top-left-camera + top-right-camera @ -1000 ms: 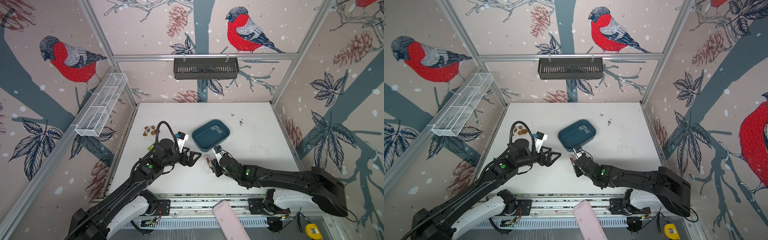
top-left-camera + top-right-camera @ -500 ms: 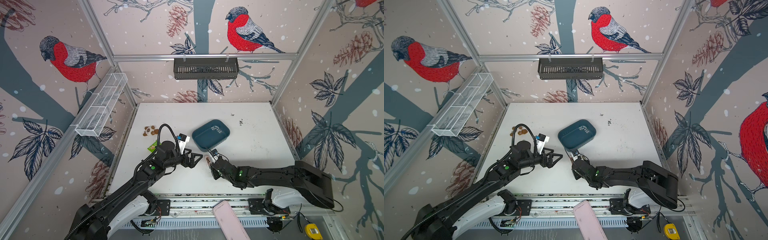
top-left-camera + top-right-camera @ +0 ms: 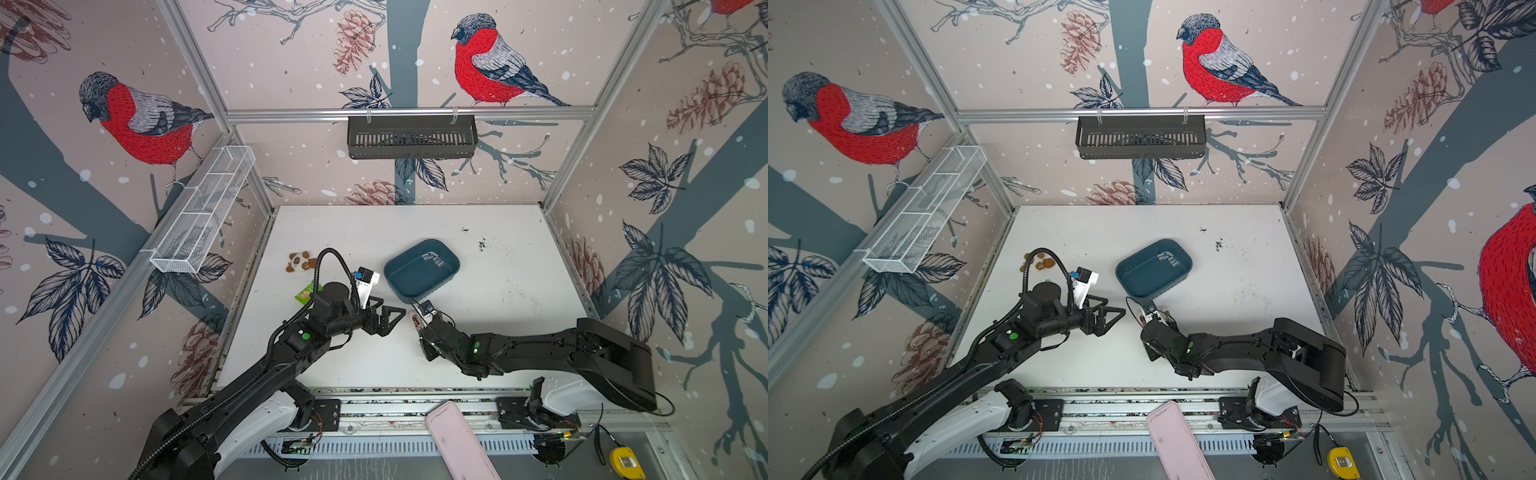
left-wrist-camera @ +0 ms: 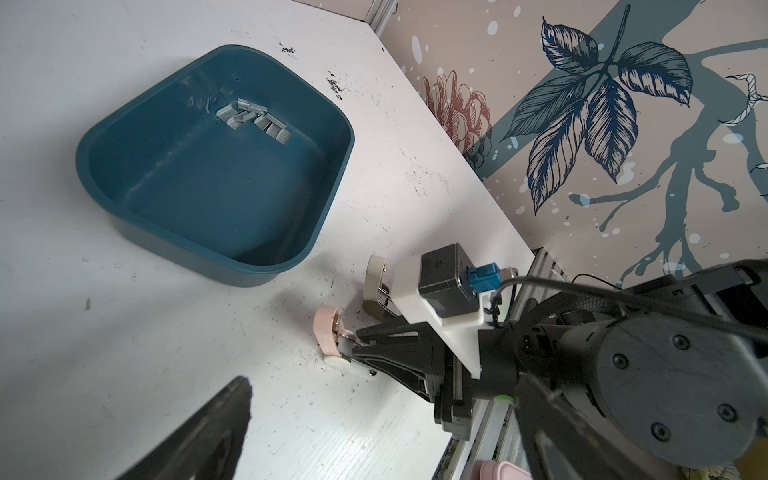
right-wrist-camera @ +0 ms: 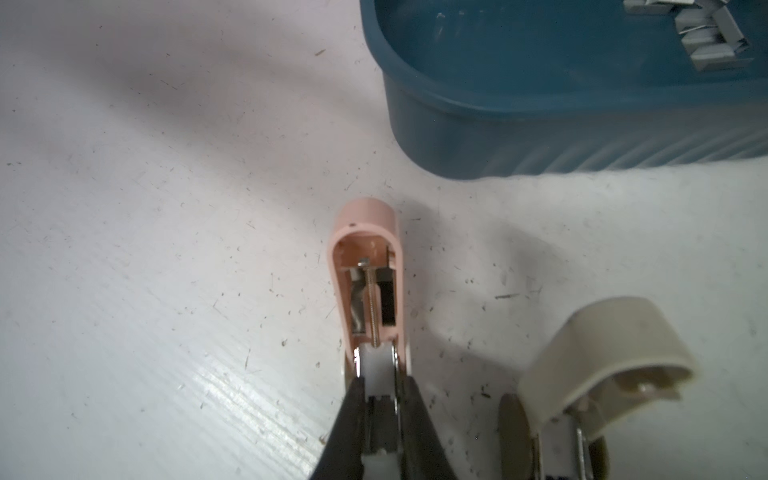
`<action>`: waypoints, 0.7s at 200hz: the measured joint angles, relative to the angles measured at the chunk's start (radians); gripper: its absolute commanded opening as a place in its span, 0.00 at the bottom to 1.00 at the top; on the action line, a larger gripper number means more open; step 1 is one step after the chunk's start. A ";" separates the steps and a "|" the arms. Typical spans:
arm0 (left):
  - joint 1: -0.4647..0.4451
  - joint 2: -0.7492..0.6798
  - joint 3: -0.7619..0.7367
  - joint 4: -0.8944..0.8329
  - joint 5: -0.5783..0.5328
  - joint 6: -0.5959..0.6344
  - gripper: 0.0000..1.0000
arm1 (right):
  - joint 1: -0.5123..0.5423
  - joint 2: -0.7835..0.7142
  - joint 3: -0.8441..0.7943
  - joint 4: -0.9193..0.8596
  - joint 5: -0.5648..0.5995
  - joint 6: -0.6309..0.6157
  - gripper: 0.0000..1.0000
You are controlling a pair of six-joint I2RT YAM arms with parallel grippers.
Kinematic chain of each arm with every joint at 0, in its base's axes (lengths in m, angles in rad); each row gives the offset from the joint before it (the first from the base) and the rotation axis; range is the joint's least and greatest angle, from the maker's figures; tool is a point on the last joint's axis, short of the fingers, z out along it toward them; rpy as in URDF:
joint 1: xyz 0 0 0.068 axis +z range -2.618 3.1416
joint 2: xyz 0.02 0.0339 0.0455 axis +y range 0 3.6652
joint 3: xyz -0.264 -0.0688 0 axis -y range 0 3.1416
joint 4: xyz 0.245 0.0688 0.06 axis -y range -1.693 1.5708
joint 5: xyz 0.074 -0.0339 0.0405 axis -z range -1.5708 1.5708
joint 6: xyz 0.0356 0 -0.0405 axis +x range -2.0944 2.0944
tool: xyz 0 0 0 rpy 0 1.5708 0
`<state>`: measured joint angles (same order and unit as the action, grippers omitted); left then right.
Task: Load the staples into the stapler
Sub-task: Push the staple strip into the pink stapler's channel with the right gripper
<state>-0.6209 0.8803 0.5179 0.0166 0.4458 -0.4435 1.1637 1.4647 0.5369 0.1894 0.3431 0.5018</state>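
Pink stapler [image 5: 365, 286], opened, is pinched in the right gripper [image 5: 380, 386], left gripper [image 3: 395, 322] spread, staples [image 4: 253, 118] in blue tray [image 4: 187, 245].

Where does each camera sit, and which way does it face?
Top views: high at the front, facing down on the table; both arms show.
Left wrist: on left arm, facing tray and right hand; both own fingers show.
Right wrist: on right arm, facing the pink stapler in its fingers.
Both wrists share: tray, staples, pink stapler.
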 measured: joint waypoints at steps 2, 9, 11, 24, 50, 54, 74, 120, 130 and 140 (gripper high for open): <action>0.000 0.000 0.000 0.000 0.000 0.000 0.99 | 0.000 0.001 0.000 0.000 0.000 0.000 0.15; 0.000 0.000 0.000 0.000 0.000 0.000 0.99 | 0.000 0.002 0.000 0.000 0.001 0.000 0.15; 0.000 0.000 0.000 0.000 0.000 0.000 0.99 | 0.000 0.002 0.001 0.000 0.001 0.000 0.15; -0.002 0.000 0.000 0.000 0.000 0.000 0.99 | 0.000 0.004 0.003 0.000 0.003 0.000 0.15; -0.004 0.000 0.000 0.000 0.000 0.001 0.98 | 0.000 0.009 0.005 -0.001 0.005 0.000 0.15; -0.004 0.000 0.000 0.000 0.000 0.001 0.98 | 0.000 0.009 0.005 -0.001 0.006 0.000 0.15; -0.006 0.000 0.000 0.000 0.000 0.006 0.98 | 0.000 0.010 0.005 -0.001 0.011 0.000 0.15; -0.011 0.000 0.000 0.000 0.000 0.007 0.98 | 0.000 0.013 0.003 -0.001 0.019 0.000 0.15; -0.011 0.000 0.000 0.000 0.000 0.007 0.98 | 0.000 0.013 0.002 -0.001 0.019 0.000 0.15; -0.012 0.000 0.000 0.000 0.000 0.008 0.99 | 0.001 0.013 0.002 -0.001 0.020 0.000 0.15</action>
<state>-0.6331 0.8803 0.5179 0.0166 0.4454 -0.4358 1.1645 1.4780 0.5392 0.1886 0.3630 0.5018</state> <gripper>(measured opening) 0.985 0.154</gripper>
